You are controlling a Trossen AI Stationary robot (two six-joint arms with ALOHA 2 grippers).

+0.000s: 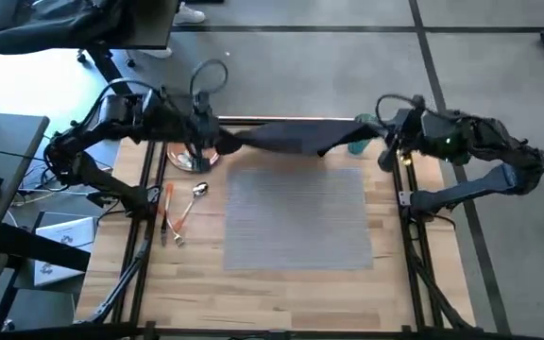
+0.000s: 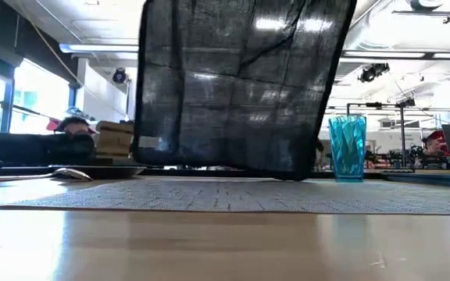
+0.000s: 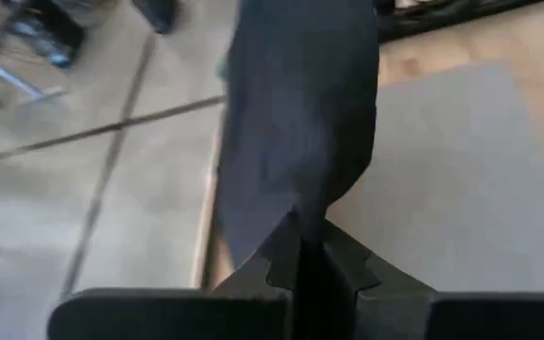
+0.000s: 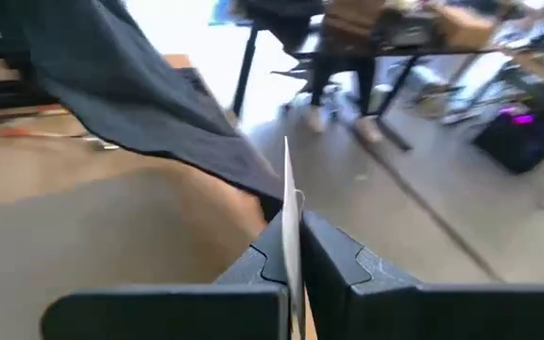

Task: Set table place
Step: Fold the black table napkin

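A black cloth napkin [image 1: 286, 138] is stretched over the far edge of the table [image 1: 281, 293] between my left gripper [image 1: 219, 142] and my right gripper [image 1: 372, 140], both shut on it. In the low view the napkin [image 2: 241, 86] hangs like a curtain, its lower edge close above the far end of the grey placemat [image 2: 233, 195]. The placemat [image 1: 296, 217] lies flat mid-table. The orange-brown plate [image 1: 195, 159] sits at the far left, partly under my left arm. Orange-handled cutlery [image 1: 173, 215] lies left of the mat. The teal cup [image 2: 348, 147] stands upright at the far right. My left gripper pinches the napkin's left end [image 3: 296, 222] between its two fingers, coming level from the table's left. The cloth spreads away from the fingers, lifted and sagging slightly. My right gripper pinches the napkin's right corner [image 4: 274, 200] between its two fingers, coming level from the table's right. A white tag [image 4: 289, 179] stands up at the fingertips. The cloth runs off toward the other arm, lifted.
A spoon [image 1: 199, 190] lies between the plate and the placemat. The black rail frame [image 1: 409, 236] borders the table at both sides. Bare wood lies near of the mat. People and desks show in the room beyond.
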